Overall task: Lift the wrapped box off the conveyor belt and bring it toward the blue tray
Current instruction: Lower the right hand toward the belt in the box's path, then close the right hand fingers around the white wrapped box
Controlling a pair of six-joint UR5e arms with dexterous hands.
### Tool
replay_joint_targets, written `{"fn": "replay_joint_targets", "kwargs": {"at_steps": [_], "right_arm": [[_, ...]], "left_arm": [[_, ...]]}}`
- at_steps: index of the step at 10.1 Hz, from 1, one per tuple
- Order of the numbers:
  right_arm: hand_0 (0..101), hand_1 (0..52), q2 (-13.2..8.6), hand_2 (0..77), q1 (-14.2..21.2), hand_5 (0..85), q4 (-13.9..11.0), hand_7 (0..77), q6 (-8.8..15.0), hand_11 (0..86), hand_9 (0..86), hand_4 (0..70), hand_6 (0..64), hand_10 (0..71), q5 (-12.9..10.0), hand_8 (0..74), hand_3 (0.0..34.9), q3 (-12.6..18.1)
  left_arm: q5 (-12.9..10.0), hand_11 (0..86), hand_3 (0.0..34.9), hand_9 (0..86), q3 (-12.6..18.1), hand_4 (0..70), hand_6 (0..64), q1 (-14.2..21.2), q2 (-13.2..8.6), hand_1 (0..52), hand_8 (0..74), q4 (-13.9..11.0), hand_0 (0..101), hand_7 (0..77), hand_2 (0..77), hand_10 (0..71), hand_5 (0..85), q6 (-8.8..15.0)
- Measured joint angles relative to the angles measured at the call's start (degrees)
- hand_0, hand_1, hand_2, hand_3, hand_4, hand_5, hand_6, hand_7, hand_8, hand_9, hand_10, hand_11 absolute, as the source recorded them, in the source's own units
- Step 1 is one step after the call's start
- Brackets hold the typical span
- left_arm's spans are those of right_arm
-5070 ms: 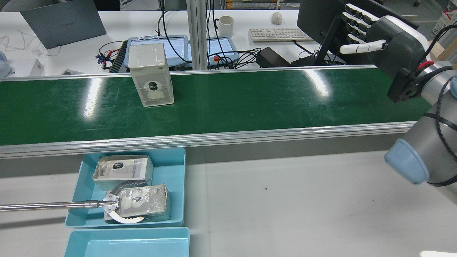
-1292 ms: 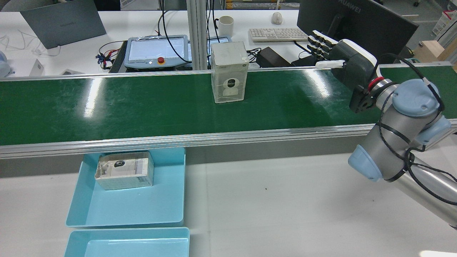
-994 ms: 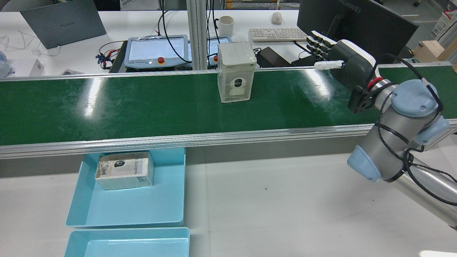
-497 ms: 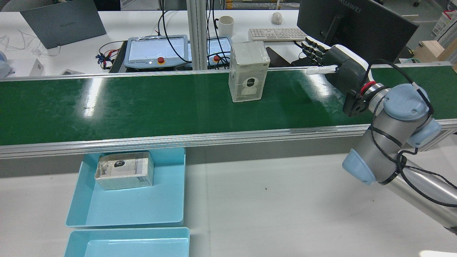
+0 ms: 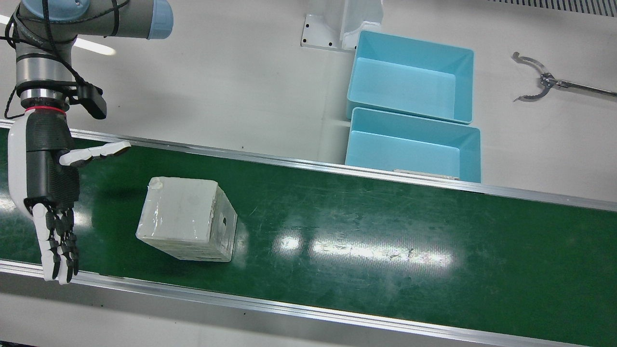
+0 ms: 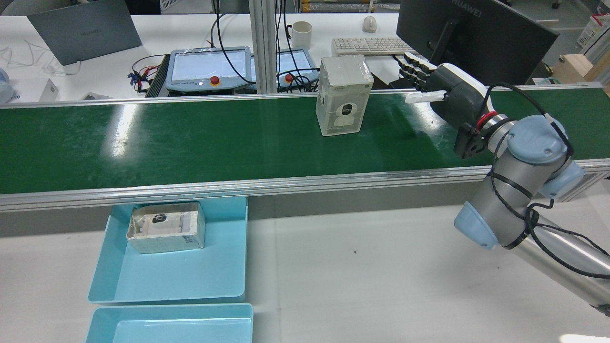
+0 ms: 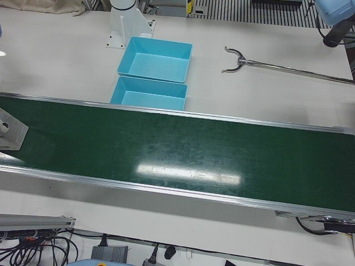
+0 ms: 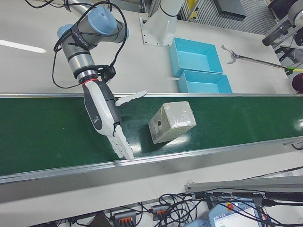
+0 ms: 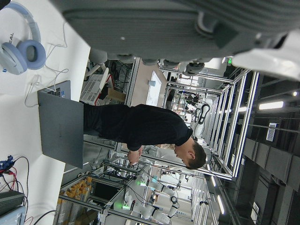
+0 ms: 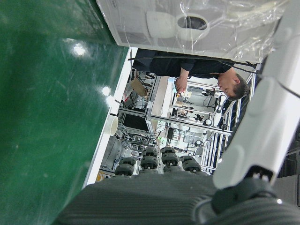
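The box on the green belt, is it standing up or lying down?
Standing up. The wrapped box rests on its small end on the conveyor belt, taller than wide, and nothing holds it.

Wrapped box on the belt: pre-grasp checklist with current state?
1. Right hand open, fingers apart, nothing held: ok.
2. Wrapped box standing upright on the conveyor belt: ok.
3. Hand beside the box with a gap, no contact yet: ok.
4. Belt between hand and box free of other items: ok.
5. Blue tray has room: ok, one box lies in its far end.
6. Belt stopped: no, it is carrying the box toward the hand.
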State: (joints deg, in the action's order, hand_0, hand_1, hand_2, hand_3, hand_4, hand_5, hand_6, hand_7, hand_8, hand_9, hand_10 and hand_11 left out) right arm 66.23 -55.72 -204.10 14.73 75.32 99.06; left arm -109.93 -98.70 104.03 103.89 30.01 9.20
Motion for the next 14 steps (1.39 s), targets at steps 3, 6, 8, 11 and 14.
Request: {"fn": "replay_joint_targets", "kwargs": {"at_steps": [3,6,8,11,14], "right_arm": [[40,7.6,-0.90,4.9,0.62,1.6,-0.05,0.5,0.03,6.0,6.5,0.0,0.0,2.7,0.00,8.2,0.1,-0.60],[41,7.6,-1.05,4.9,0.69,2.2,-0.06,0.5,0.04,5.4,7.1,0.0,0.0,3.8,0.00,8.2,0.2,-0.86],[40,7.6,-1.03,4.9,0.69,1.6,-0.07,0.5,0.04,5.4,6.5,0.0,0.0,3.8,-0.05,8.2,0.2,-0.93],[41,7.6,-1.02,4.9,0.66,1.6,-0.07,0.5,0.04,5.4,6.5,0.0,0.0,3.3,-0.08,8.2,0.2,-0.97],[41,7.6,-1.01,4.9,0.62,1.6,-0.07,0.5,0.04,5.4,6.5,0.0,0.0,2.7,-0.09,8.2,0.1,-0.97]], "left_arm": [[0.00,0.0,0.0,0.0,0.00,0.0,0.0,0.00,0.00,0.0,0.0,0.00,0,0.0,0.5,0.5,1.1,0.00],[0.00,0.0,0.0,0.0,0.00,0.0,0.0,0.00,0.00,0.0,0.0,0.00,0,0.0,1.1,0.0,1.1,0.00],[0.00,0.0,0.0,0.0,0.00,0.0,0.0,0.00,0.00,0.0,0.0,0.00,0,0.0,1.1,0.5,1.1,0.00],[0.00,0.0,0.0,0.0,0.00,0.0,0.0,0.00,0.00,0.0,0.0,0.00,0,0.5,0.5,0.5,1.1,0.00],[0.00,0.0,0.0,0.0,0.00,0.0,0.0,0.00,0.00,0.0,0.0,0.00,0,0.0,1.1,0.0,1.1,0.00]]}}
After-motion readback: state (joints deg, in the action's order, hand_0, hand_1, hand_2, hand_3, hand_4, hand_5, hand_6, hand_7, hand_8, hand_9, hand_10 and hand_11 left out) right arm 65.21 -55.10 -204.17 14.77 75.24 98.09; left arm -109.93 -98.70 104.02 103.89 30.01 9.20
